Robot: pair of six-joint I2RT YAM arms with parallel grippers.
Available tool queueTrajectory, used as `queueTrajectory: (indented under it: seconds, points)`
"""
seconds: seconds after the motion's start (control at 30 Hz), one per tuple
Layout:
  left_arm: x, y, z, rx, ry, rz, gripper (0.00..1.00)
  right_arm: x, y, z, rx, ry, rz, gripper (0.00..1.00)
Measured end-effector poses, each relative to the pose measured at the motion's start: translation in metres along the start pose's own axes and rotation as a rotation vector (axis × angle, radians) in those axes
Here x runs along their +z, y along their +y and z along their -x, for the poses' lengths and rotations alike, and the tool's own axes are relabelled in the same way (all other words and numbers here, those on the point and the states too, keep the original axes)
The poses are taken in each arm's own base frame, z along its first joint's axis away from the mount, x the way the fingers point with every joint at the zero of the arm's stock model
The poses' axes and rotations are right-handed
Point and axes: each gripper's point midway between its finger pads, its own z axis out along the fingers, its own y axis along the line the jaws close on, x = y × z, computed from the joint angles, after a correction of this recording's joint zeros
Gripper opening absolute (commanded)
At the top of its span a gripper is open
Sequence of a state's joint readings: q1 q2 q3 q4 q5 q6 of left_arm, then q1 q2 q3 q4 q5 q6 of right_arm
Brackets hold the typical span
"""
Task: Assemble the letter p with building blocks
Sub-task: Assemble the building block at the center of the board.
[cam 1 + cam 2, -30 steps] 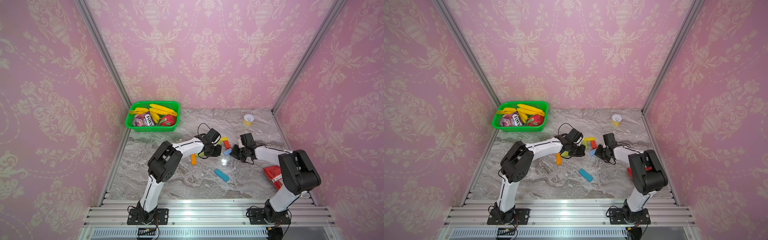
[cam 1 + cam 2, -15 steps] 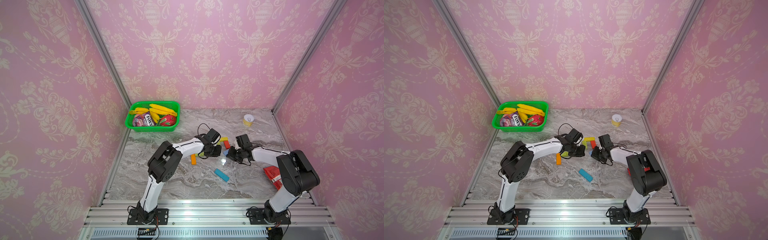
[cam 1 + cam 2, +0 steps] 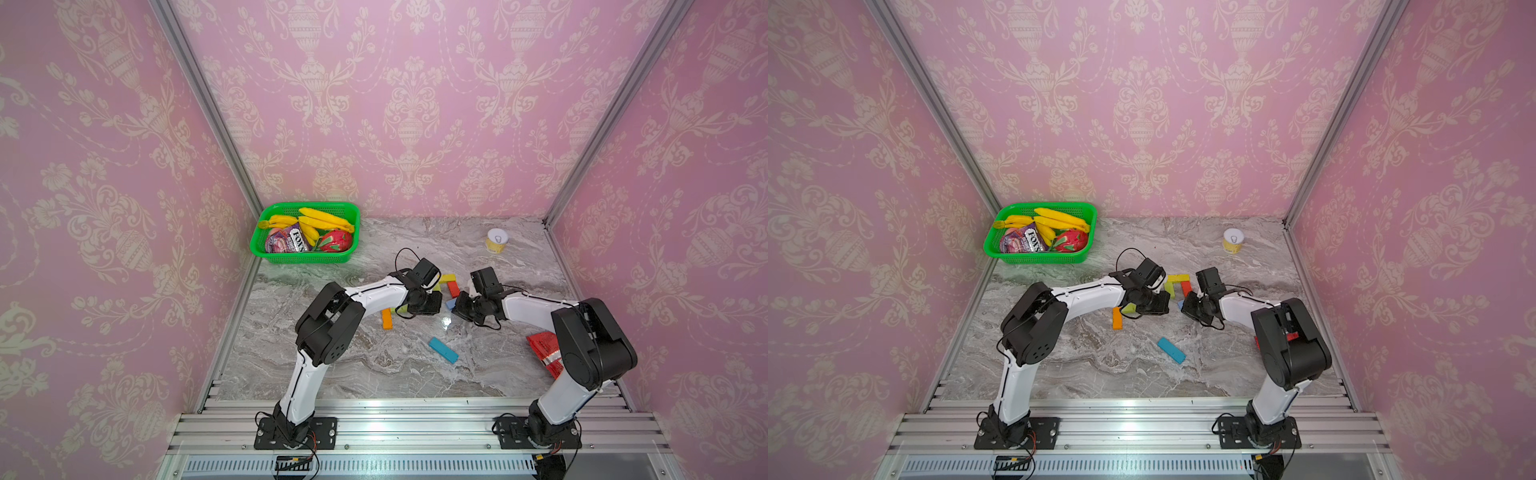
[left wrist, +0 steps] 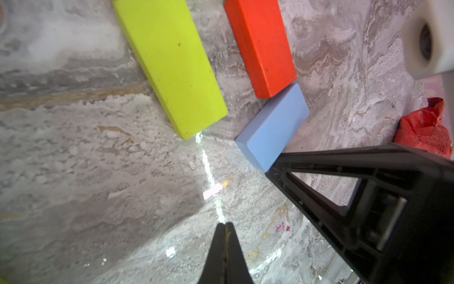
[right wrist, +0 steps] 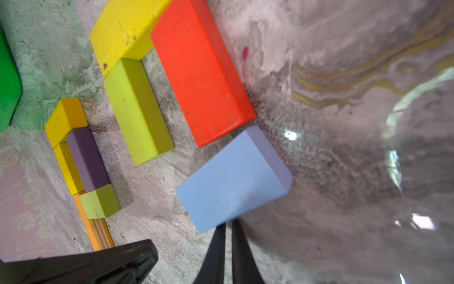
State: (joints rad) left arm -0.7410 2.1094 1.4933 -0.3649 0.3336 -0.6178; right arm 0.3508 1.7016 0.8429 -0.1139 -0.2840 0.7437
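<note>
Flat, smooth-painted rectangular blocks are lying mid-desk [image 3: 374,374], glossy marble-look top. The yellow block [image 5: 125,32], red block [image 5: 201,81] and lime block [image 5: 138,110] are butting into an arch, with the light blue block [image 5: 233,179] touching red's end. The right fingers [image 5: 218,255] are sitting shut, empty, tips against blue. The left fingers [image 4: 217,255] are sitting shut, holding nothing.

bare tabletop [image 3: 374,374] around teal block [image 3: 443,350]

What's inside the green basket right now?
Yellow bananas, a purple FOX'S packet and a red dragon fruit fill the green basket. Whatever lies beneath them is covered.
</note>
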Motion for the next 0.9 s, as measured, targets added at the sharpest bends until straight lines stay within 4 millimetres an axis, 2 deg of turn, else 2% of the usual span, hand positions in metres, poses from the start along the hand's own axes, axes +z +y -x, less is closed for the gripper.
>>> queueTrajectory:
  seconds: [0.9]
  points:
    - [0.0006, 0.0011, -0.0012, -0.001, 0.003, 0.002, 0.0, 0.0021, 0.0026, 0.0041, -0.001, -0.004, 0.002, 0.12]
